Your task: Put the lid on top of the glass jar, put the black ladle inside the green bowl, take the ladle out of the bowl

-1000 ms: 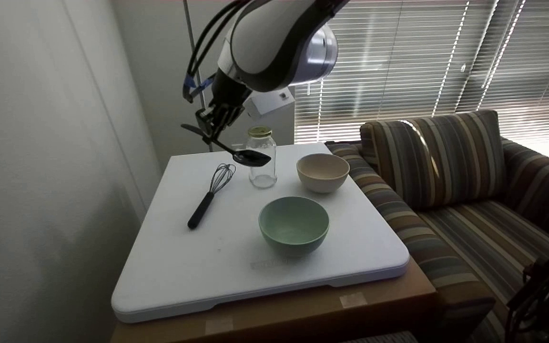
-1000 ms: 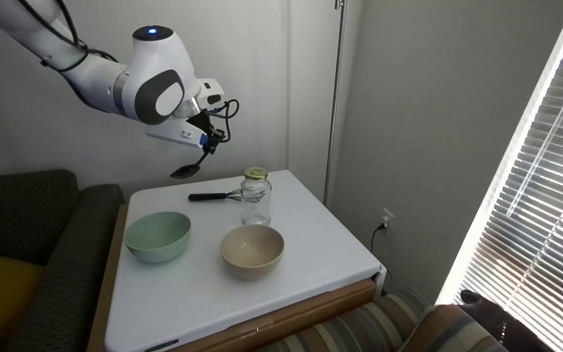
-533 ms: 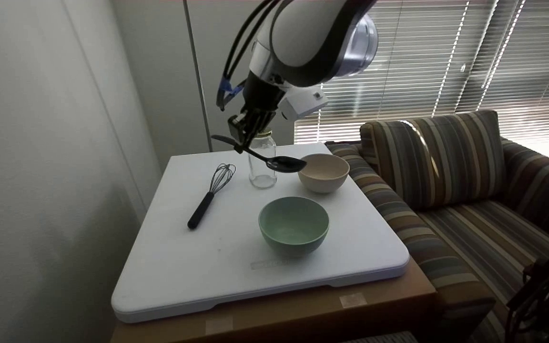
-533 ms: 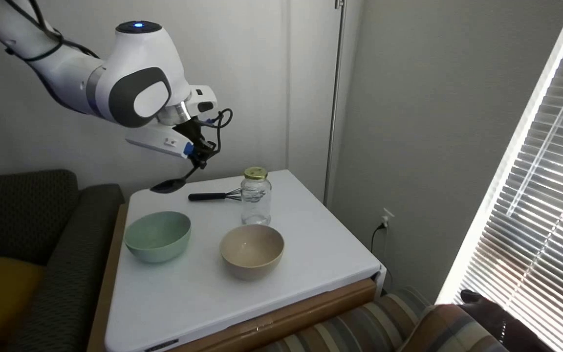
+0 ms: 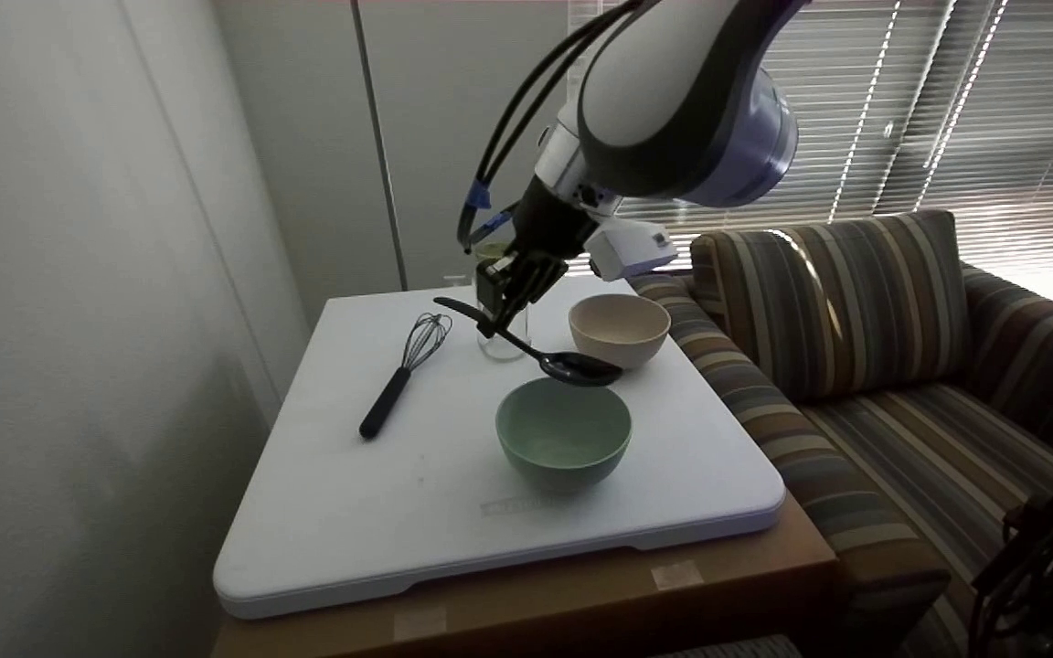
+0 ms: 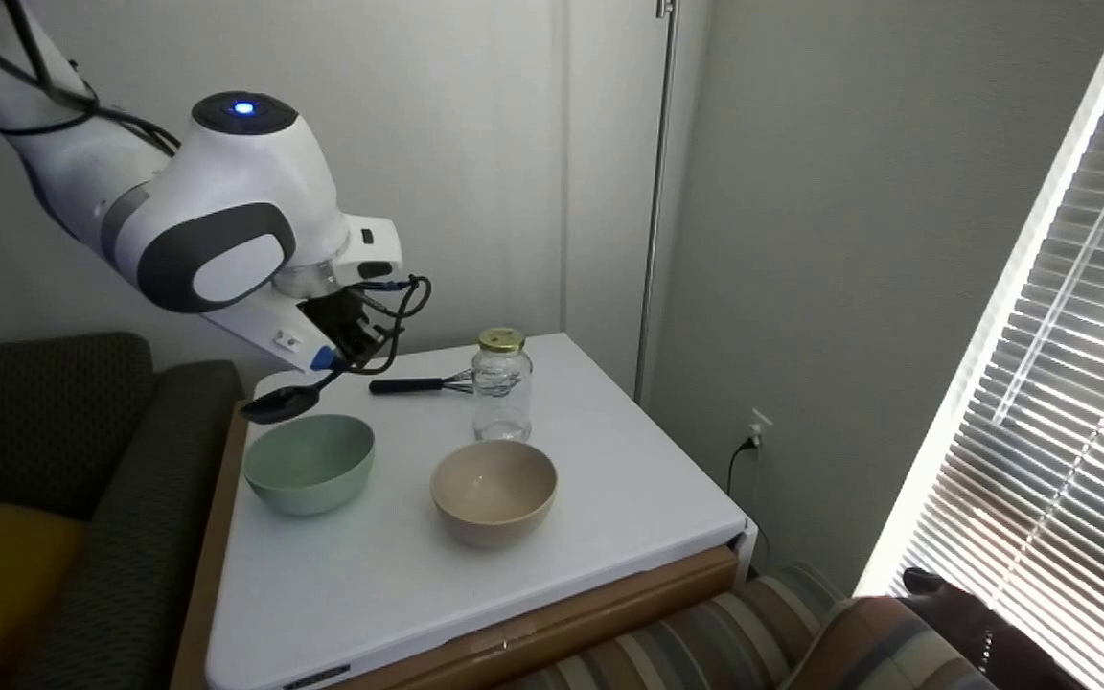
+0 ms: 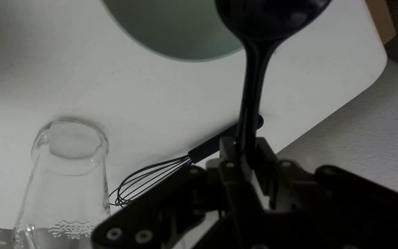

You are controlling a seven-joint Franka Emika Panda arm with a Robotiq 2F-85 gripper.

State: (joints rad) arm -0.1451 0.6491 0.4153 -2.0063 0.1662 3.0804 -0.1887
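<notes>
One end effector (image 7: 245,150) clamps one ladle (image 5: 579,368). One lid (image 6: 501,339) tops one jar (image 6: 502,407). Near table (image 6: 370,599) edges sit one green bowl (image 6: 312,470), one cream bowl (image 6: 494,494).

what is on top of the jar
A yellowish round lid sits on top of the jar. The mouth beneath cannot be seen because the lid covers it, and whether it is screwed tight cannot be told.

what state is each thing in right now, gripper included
black ladle: held in the air, scoop end tilted down
gripper: closed on the ladle
glass jar: upright, capped
lid: on the jar, tightness unclear
green bowl: upright, ladle not inside
cream bowl: upright
black whisk: lying on the white table
arm light: lit blue
window blinds: lowered
</notes>
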